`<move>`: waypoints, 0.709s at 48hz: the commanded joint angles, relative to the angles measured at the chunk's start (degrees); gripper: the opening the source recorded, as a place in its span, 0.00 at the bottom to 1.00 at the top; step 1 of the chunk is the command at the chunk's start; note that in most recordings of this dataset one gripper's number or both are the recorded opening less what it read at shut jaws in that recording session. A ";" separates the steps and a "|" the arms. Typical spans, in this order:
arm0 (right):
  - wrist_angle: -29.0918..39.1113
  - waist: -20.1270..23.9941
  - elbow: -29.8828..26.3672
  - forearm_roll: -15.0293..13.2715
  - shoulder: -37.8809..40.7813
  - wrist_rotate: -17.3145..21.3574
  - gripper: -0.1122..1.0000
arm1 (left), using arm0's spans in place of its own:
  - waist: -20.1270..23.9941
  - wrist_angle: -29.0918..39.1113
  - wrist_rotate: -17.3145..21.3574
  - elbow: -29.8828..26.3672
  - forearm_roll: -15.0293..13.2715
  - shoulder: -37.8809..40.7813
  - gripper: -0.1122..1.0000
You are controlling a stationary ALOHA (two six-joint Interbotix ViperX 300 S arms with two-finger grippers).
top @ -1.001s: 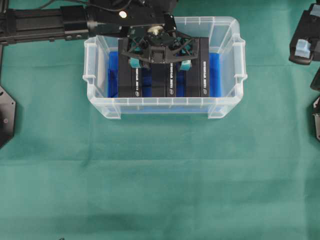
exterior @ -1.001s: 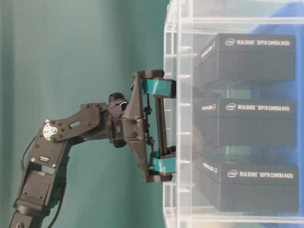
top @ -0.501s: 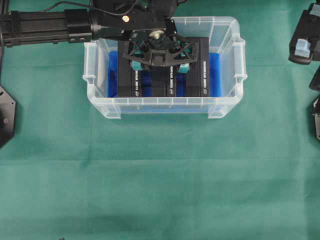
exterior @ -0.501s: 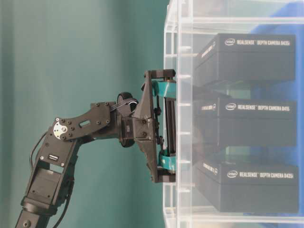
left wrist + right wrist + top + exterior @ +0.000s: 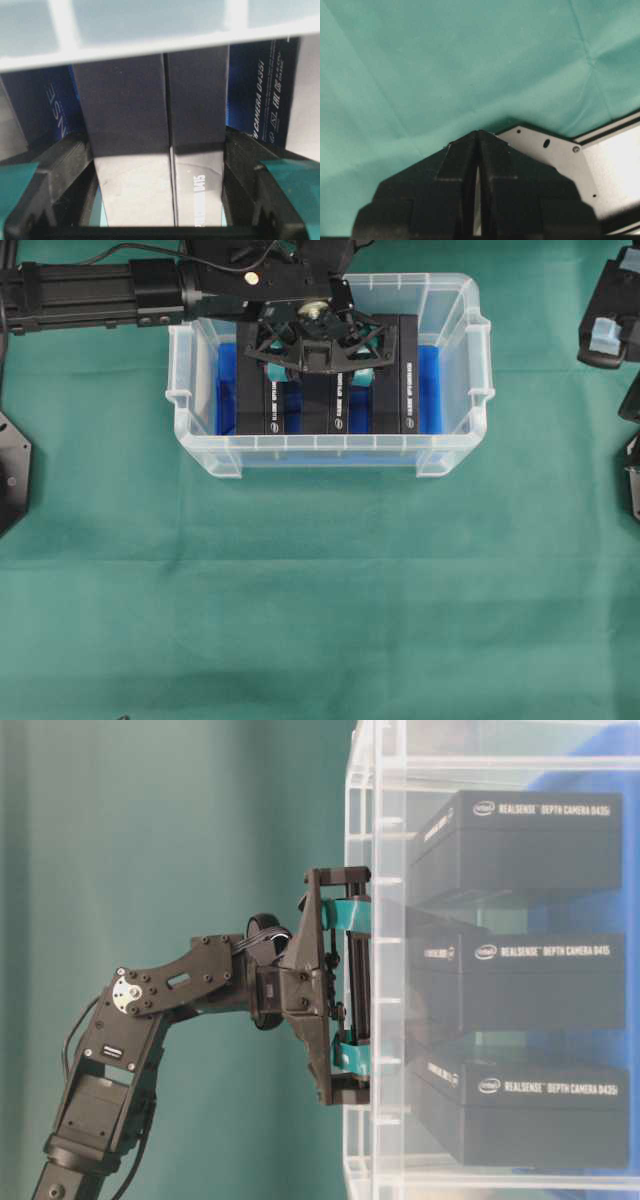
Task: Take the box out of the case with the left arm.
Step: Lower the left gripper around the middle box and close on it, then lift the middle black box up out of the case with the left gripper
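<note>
While the left gripper (image 5: 318, 358) hangs over the case (image 5: 455, 445) in the top view, its two arms reach down on each side of the middle box (image 5: 318, 400). Three black boxes stand side by side in there on a blue cloth (image 5: 429, 390). The middle one is the box to take, I think. A good grab needs both pads at the same height, so the box does not tip.

From the table view, the left gripper (image 5: 352, 1000) sits at the case wall (image 5: 362, 840) with its teal pads (image 5: 352, 915) one above the other. The middle box (image 5: 520, 980) lies between the other two, and they are close by. Lifting straight out should keep it from dragging on them.

Looking from the left wrist, the box (image 5: 150, 145) fills the space between the two black fingers (image 5: 65, 170). The fingers look right up against its sides, but I cannot tell if they press yet, so I cannot say the box is held. A firm squeeze should come before any lift.

From the right wrist, the right gripper (image 5: 477, 190) is closed up with nothing in it, over the green cloth (image 5: 420, 65), away from the case. It can stay there.
</note>
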 commanded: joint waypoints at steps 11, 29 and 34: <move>-0.26 -0.09 -0.97 -0.09 -0.09 0.09 0.10 | -0.26 1.14 -0.09 -1.58 0.09 -1.76 0.66; -0.26 -0.18 -0.97 -0.18 -0.09 0.09 0.10 | -0.26 8.35 -0.26 -7.73 0.00 -4.22 0.66; -0.26 -0.09 -1.05 -0.26 -0.18 0.00 0.10 | -0.26 11.95 -0.09 -11.34 0.09 -4.13 0.66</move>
